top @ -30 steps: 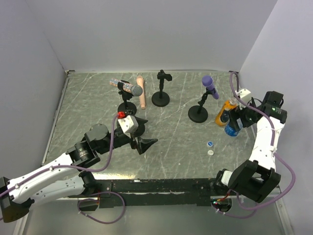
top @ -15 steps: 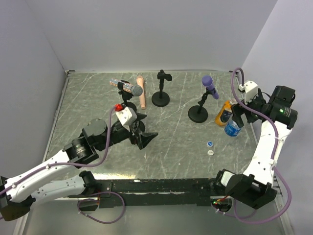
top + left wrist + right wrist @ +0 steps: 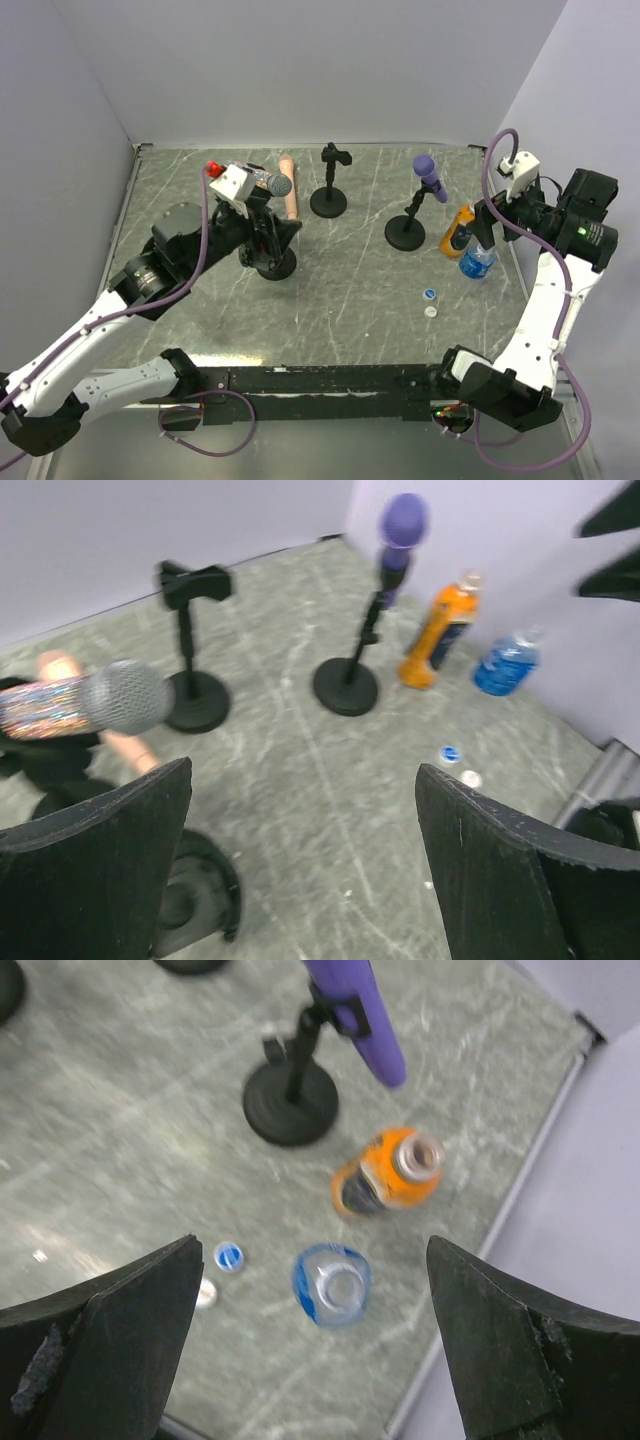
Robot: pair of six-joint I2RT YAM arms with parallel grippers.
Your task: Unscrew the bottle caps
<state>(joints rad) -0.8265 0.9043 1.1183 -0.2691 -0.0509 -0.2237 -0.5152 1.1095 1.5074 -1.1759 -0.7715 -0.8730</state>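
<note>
Right hand (image 3: 312, 1250) apart above blue bottle (image 3: 331, 1285), left hand (image 3: 300, 780) apart, purple microphone (image 3: 360, 1015) beside orange bottle (image 3: 385, 1175)

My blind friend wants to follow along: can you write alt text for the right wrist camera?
Looking down through the open right gripper, an uncapped blue bottle and an uncapped orange bottle stand on a grey table. A loose blue cap and a whitish cap lie to their left; a purple microphone on a black stand sits beyond.

Two caps (image 3: 428, 293) on table (image 3: 350, 300), before bottles (image 3: 476, 260)
</note>
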